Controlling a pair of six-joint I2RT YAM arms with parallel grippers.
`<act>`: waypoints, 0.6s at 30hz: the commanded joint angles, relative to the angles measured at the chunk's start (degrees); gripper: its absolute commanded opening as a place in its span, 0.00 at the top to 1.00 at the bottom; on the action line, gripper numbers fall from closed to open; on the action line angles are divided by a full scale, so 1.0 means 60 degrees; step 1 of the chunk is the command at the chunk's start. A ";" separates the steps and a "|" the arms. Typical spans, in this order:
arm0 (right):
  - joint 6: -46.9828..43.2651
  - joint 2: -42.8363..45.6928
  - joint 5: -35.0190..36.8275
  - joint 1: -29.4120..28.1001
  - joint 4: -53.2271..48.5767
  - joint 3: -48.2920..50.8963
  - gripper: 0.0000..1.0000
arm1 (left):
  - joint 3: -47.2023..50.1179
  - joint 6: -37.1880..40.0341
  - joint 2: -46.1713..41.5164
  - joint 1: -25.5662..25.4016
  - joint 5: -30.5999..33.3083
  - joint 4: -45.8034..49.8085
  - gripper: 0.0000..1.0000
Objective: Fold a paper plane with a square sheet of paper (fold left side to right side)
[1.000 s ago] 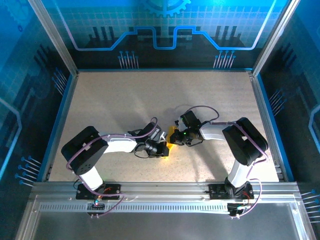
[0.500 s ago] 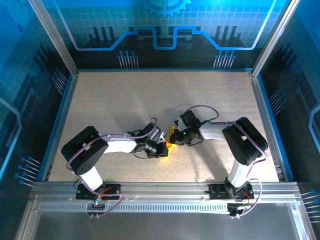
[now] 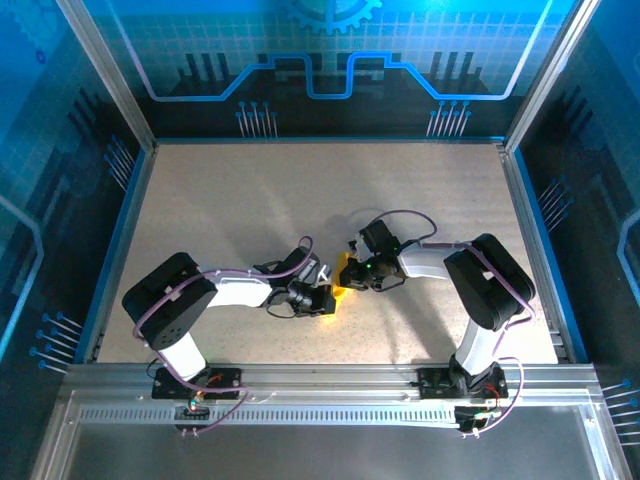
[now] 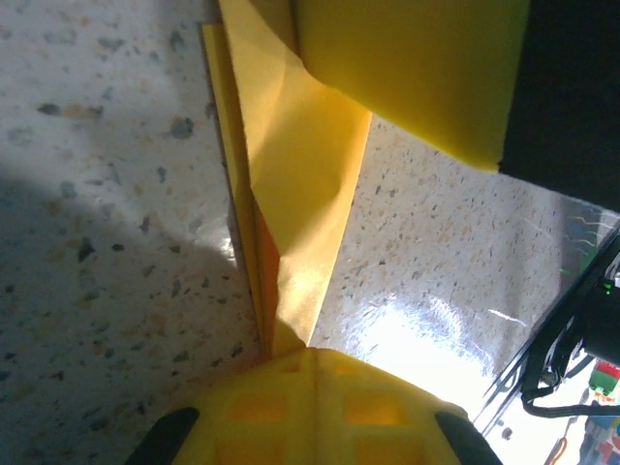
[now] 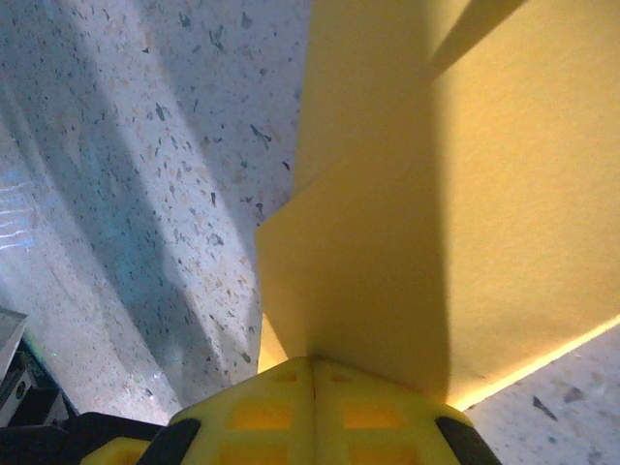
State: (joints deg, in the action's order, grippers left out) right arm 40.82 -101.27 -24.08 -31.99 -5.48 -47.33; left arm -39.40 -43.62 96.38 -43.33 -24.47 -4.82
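The square sheet of paper [image 3: 343,280] lies folded and yellow-orange at the table's middle, between both arms. In the left wrist view it is a narrow creased wedge [image 4: 291,194] whose point runs under my left gripper [image 4: 312,354]. That gripper is shut, its tips down on the paper's end. My right gripper [image 5: 312,360] is also shut and its tips sit on a broad flat layer of the paper [image 5: 436,194]. From above, the left gripper [image 3: 325,296] and right gripper [image 3: 352,272] nearly meet over the paper. The right gripper's yellow finger [image 4: 417,68] covers the wedge's far end.
The speckled table [image 3: 300,200] stretches bare behind the arms, bounded by an aluminium frame [image 3: 520,200] and blue walls. Both arm bases stand at the near rail [image 3: 320,375]. Cables [image 3: 400,215] loop over the right wrist.
The left gripper has stayed at the paper's near edge. The right arm has stayed put.
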 commanded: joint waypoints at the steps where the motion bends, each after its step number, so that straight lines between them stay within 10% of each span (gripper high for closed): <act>1: -0.0246 -0.0728 0.1493 -0.0191 -0.1313 0.0328 0.95 | 0.0386 -0.0175 -0.0124 0.0030 -0.0042 0.0383 1.00; 18: -0.0236 -0.0717 0.1566 -0.0191 -0.1439 0.0311 0.95 | 0.1024 -0.0603 -0.1401 -0.0356 0.0014 0.0112 1.00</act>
State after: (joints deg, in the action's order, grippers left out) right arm 40.77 -101.38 -23.62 -32.21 -6.22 -47.77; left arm -33.50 -46.30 90.94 -45.19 -24.27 -6.20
